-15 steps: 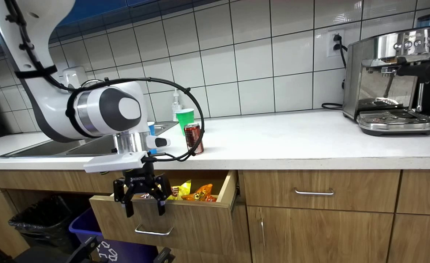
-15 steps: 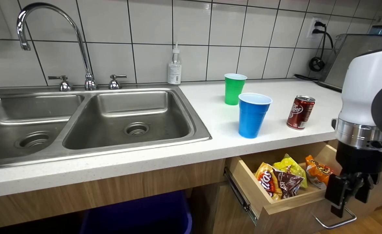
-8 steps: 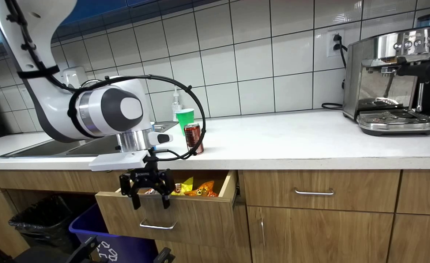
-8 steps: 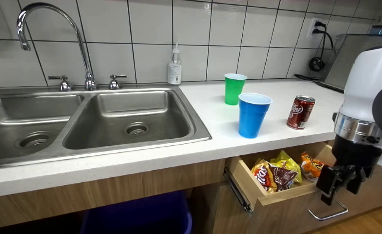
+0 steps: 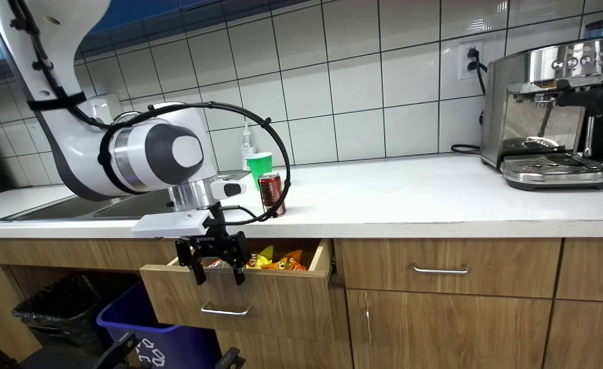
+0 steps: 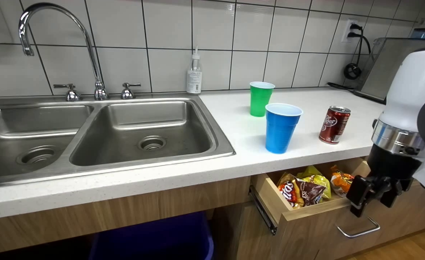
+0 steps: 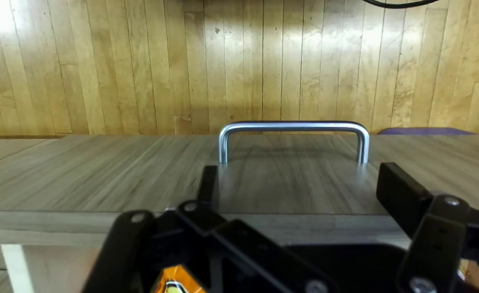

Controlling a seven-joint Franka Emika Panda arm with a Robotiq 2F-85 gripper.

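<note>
White tiles [image 5: 353, 77] are climbing behind the white countertop [image 5: 383, 195], and the wooden drawer [image 5: 296, 302] is jutting out beneath it. In an exterior view, taking that drawer as clock centre, the sink [image 5: 140, 205] is sitting at ten, the coffee machine [image 5: 540, 118] is shining at two, the blue bin [image 5: 188, 346] is standing at eight. The gripper [image 5: 219, 281] is hanging at eleven, right by the drawer front, its jaws standing wide apart! The green cup [image 5: 259, 164] is perching near twelve; the handle [image 5: 225, 312] is gleaming at six below the gripper.
</note>
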